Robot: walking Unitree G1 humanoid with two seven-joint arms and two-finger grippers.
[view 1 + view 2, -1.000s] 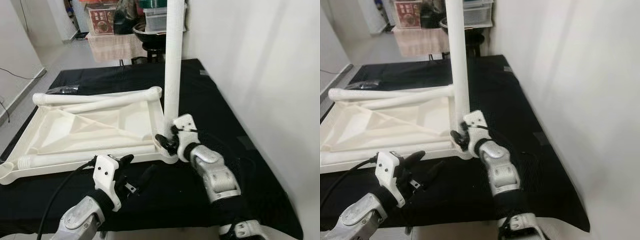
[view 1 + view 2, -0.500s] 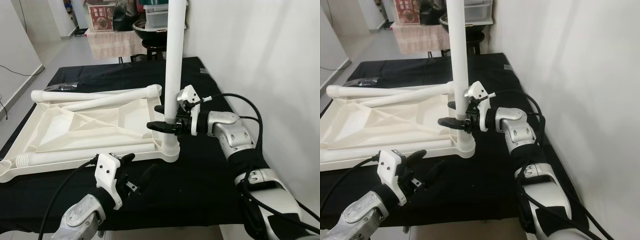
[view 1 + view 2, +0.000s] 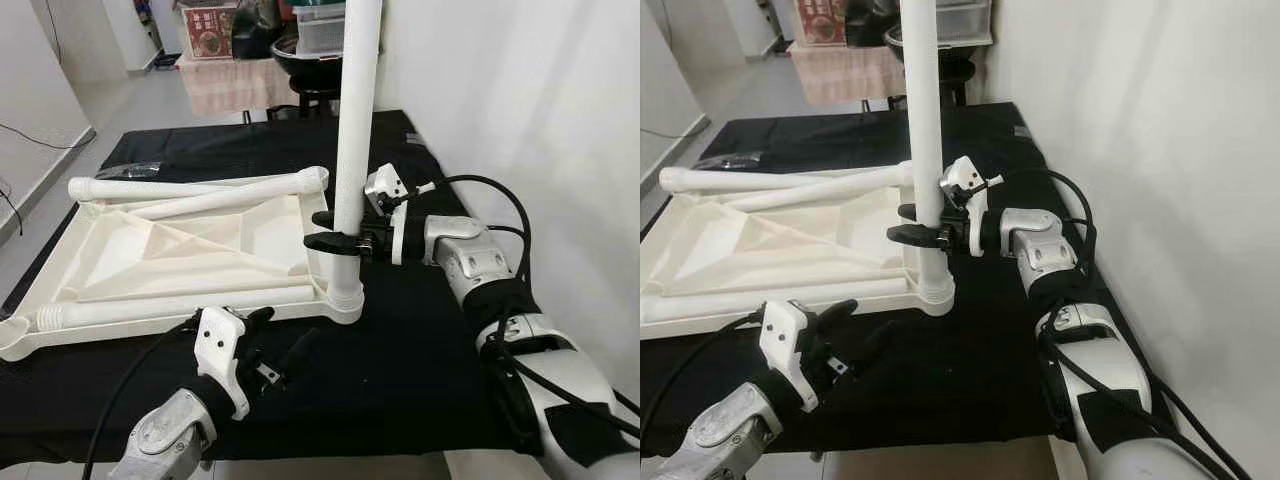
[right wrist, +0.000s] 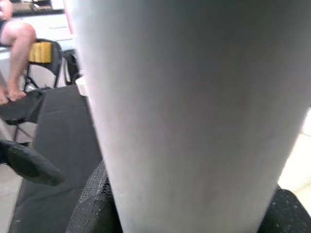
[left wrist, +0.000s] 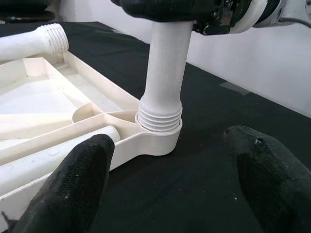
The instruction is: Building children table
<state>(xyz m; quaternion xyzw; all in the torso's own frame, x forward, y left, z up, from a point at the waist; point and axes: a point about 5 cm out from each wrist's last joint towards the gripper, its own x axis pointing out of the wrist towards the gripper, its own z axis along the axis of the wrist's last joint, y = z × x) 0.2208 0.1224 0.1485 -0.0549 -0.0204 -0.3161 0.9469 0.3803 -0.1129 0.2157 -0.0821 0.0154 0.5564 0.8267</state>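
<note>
A white plastic tabletop (image 3: pixel 70 235) lies upside down on the black cloth. One white table leg (image 3: pixel 356 120) stands upright in the corner socket (image 3: pixel 346 299) nearest my right arm. My right gripper (image 3: pixel 328 229) is shut on this leg a little above its threaded base, and black fingers (image 4: pixel 92 204) flank the white tube in the right wrist view. Three loose legs (image 3: pixel 200 187) lie across the tabletop. My left gripper (image 3: pixel 278 338) hovers open over the cloth in front of the socket, its fingers (image 5: pixel 73 179) wide apart and holding nothing.
A white wall runs close along the right side. A small dark item (image 3: pixel 130 170) lies at the cloth's far left corner. Beyond the table stand a black bowl (image 3: pixel 305 55) and a cloth-draped stand (image 3: pixel 235 85) with boxes. A seated person's legs (image 4: pixel 17 43) appear in the right wrist view.
My right gripper has climbed from the leg's base at the socket to a hold higher on the leg, with the arm stretched out. The left gripper stays open in place.
</note>
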